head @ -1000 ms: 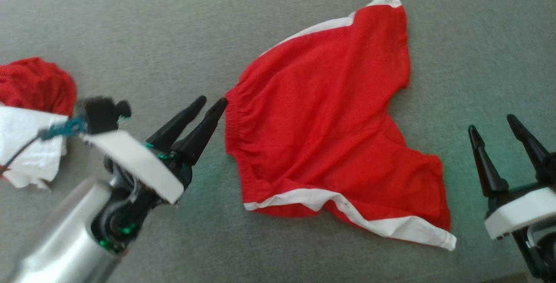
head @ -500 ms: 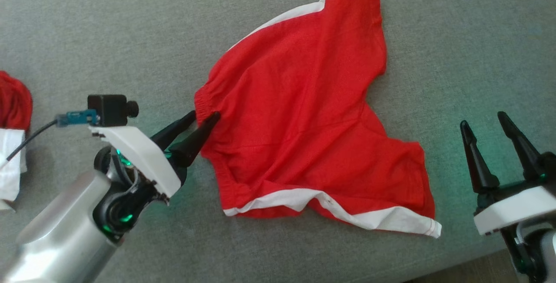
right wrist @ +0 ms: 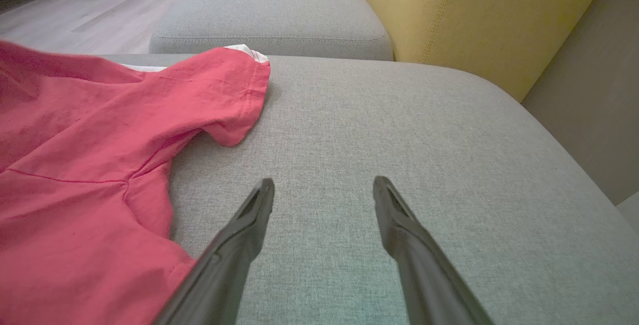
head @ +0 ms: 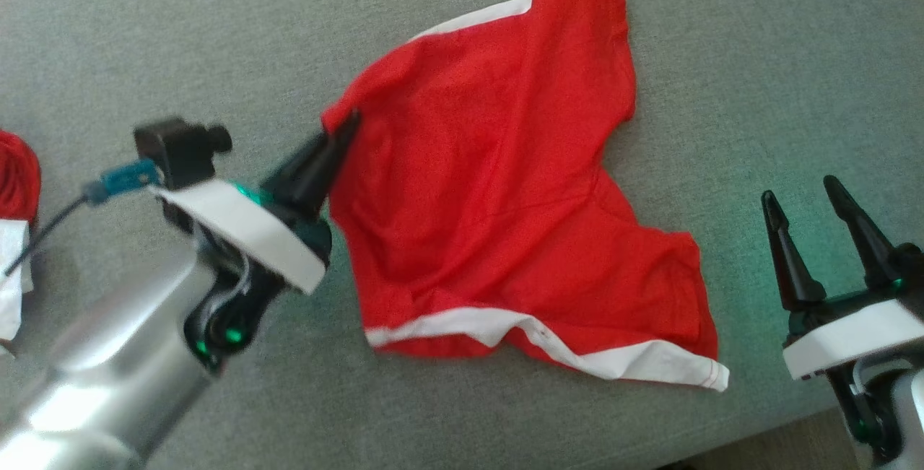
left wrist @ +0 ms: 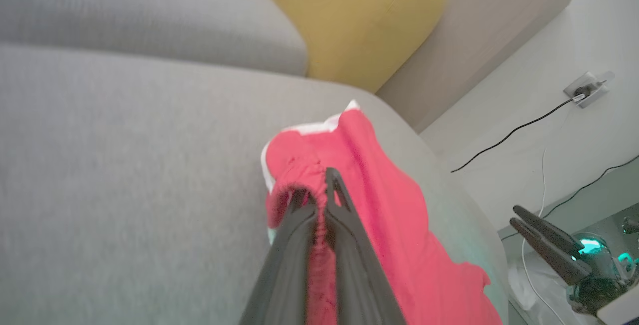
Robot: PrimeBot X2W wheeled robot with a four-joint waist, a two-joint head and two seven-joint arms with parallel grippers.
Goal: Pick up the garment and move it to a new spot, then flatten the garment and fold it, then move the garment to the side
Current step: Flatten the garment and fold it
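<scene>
The garment (head: 505, 188), red shorts with white side stripes, lies spread on a grey sofa cushion (head: 758, 58). My left gripper (head: 345, 123) is shut on the elastic waistband at the garment's left edge, and that edge is raised off the cushion. In the left wrist view the gathered waistband (left wrist: 299, 180) sits pinched between the two dark fingers (left wrist: 344, 215). My right gripper (head: 798, 199) stands open at the lower right, off the garment, over bare cushion. The right wrist view shows its spread fingers (right wrist: 249, 220) beside a leg of the garment (right wrist: 100, 130).
Another red and white cloth (head: 14, 224) lies at the far left edge. A yellow back cushion (right wrist: 474, 10) and a second grey seat cushion (right wrist: 274, 10) stand behind. The sofa's front edge (head: 765, 434) runs along the lower right. A cable (left wrist: 519, 130) and wall socket (left wrist: 586, 90) lie beyond the sofa's end.
My left gripper moved onto the waistband and shut on it. The right gripper stayed open. The camera view shifted a little.
</scene>
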